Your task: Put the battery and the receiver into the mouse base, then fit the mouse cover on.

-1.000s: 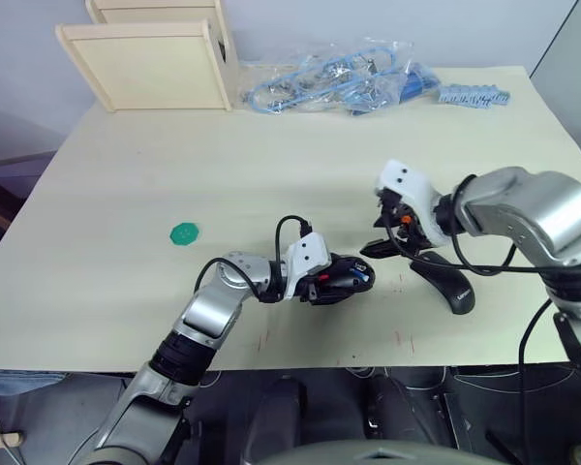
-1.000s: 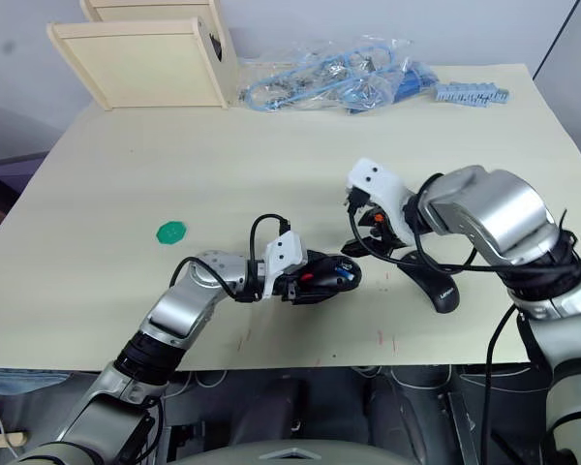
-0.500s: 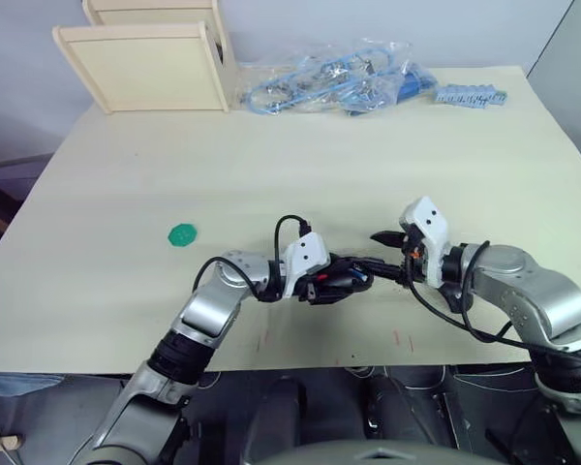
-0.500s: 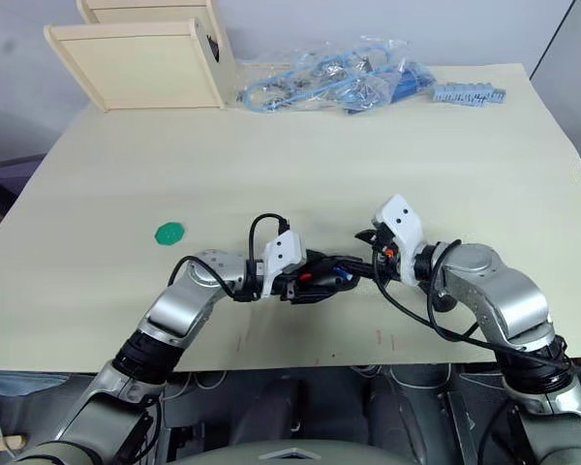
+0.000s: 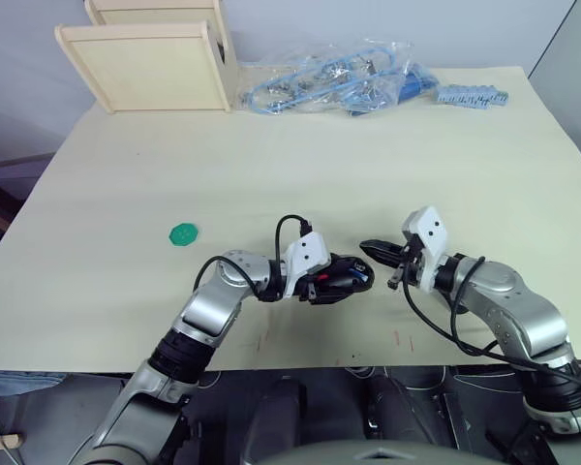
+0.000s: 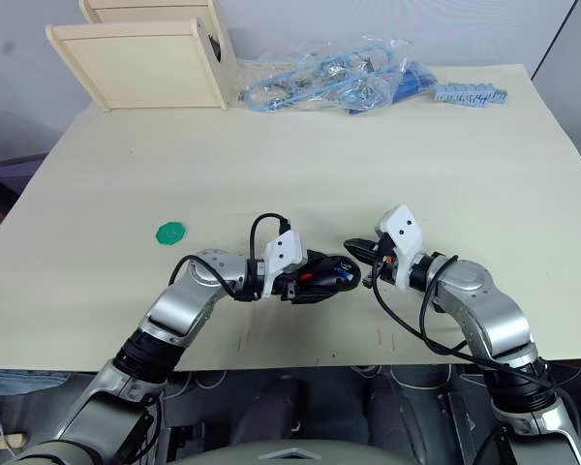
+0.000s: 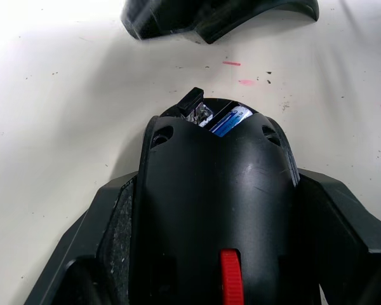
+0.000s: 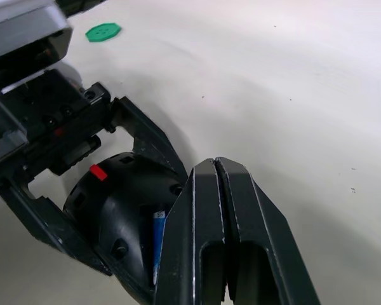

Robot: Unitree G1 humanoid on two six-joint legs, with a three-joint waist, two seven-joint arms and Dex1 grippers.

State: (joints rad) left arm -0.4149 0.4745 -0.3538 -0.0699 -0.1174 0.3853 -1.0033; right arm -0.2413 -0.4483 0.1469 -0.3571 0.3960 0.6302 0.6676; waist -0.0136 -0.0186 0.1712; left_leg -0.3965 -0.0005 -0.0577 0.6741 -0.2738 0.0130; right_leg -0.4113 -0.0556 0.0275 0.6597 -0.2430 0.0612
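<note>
A: What sits on the table [image 5: 126, 174], biggest things first?

B: A light wooden rack [image 5: 145, 53] at the far left corner, a clear bag of blue cables [image 5: 334, 79] along the far edge, and a small green disc [image 5: 184, 233] toward the left.

A: And the mouse base [image 7: 216, 210]?

B: Near the front edge, clamped between the two fingers of the left gripper [image 5: 331, 278]. The blue battery [image 7: 230, 120] lies inside its hollow at the open end, with the small dark receiver [image 7: 192, 100] just beside it at the rim.

A: The right gripper [image 5: 380, 256]?

B: Its fingers are pressed together with nothing between them, the tips just beside the base's open end.

A: The mouse cover [image 7: 219, 18]?

B: It lies on the table, apart from the base, mostly hidden under the right arm.
</note>
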